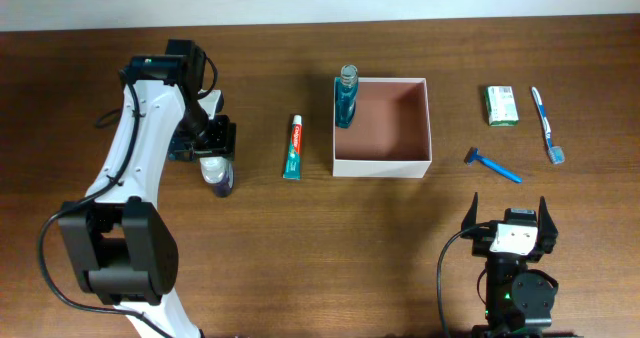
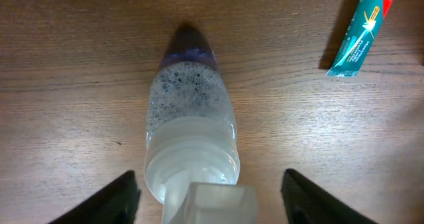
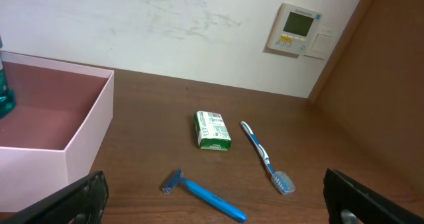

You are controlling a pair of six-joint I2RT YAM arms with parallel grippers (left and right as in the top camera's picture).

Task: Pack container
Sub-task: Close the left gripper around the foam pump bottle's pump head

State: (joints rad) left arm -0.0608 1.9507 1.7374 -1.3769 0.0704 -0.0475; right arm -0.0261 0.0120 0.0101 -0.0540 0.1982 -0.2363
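Table [image 1: 300,263]. Container [image 1: 382,165] sits centre-far on it, blue bottle [image 1: 345,98] at its left wall. Left gripper [image 2: 209,183] partly open, jaws straddling a clear bottle [image 2: 191,118] standing far left, not clamped. Right gripper [image 1: 507,211] near right, spread wide, empty.

Here's the container [image 1: 381,167], sitting just right of centre in the upper half of the overhead frame. It's a square, shallow box, open on top, with thin white walls and a reddish-brown floor. It rests flat on the wood, edges roughly square to the picture. The right wrist view catches its near corner at the left edge [image 3: 87,139], pinkish inside. A blue bottle [image 1: 345,96] stands upright at its upper-left corner; inside or against the wall is hard to call.
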